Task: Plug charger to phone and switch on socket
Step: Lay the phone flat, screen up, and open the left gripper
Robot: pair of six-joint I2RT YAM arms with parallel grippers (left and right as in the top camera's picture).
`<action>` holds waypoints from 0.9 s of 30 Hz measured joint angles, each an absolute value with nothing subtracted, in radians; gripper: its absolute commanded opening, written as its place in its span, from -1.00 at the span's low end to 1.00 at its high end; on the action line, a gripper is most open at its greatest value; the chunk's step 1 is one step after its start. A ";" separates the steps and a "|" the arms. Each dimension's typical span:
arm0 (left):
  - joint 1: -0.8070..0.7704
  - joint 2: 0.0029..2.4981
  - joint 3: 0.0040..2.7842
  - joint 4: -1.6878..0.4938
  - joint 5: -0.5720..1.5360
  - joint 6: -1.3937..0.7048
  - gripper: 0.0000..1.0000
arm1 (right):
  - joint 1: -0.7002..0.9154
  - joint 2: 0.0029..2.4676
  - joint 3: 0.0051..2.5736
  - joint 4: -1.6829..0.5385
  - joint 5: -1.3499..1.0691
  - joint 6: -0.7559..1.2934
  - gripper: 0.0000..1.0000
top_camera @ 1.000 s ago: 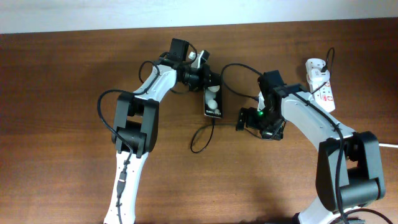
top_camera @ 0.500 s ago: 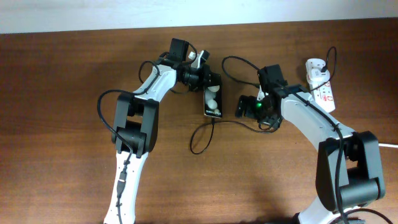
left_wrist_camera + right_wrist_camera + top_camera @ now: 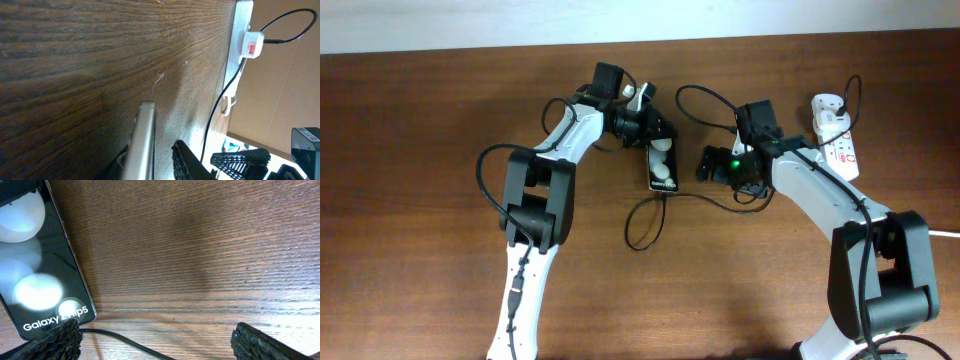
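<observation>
Phone (image 3: 662, 166) lies screen-up on the wooden surface (image 3: 420, 120) between the two arms, its top end under the left gripper (image 3: 655, 130). In the left wrist view one finger (image 3: 187, 161) stands slightly off the phone's edge, as that gripper is opening to let go of it. The right gripper (image 3: 152, 342) hangs released just beside the phone's lower right corner. The charger (image 3: 642, 225) loops from the phone's bottom end. The socket (image 3: 840, 148) sits at the far right.

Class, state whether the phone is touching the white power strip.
Apart. The overhead view shows the phone and the power strip separated by bare table.
</observation>
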State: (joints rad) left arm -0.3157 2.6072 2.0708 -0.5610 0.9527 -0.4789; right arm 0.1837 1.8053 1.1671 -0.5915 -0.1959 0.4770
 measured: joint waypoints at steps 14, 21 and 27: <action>-0.316 2.577 2.085 -0.628 0.970 -0.498 0.98 | 0.184 1.805 1.167 -0.596 -0.200 0.476 0.97; -0.341 2.562 2.135 -0.746 0.822 -0.570 0.98 | 0.184 1.805 1.167 -0.593 -0.200 0.477 0.97; -0.366 2.562 2.224 -0.894 0.610 -0.588 0.98 | 0.184 1.805 1.167 -0.589 -0.202 0.480 0.97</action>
State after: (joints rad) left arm -0.3656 2.5618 2.2238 -0.8936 0.6102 -0.5877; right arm 0.1837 1.8053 1.1671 -0.5892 -0.2024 0.4801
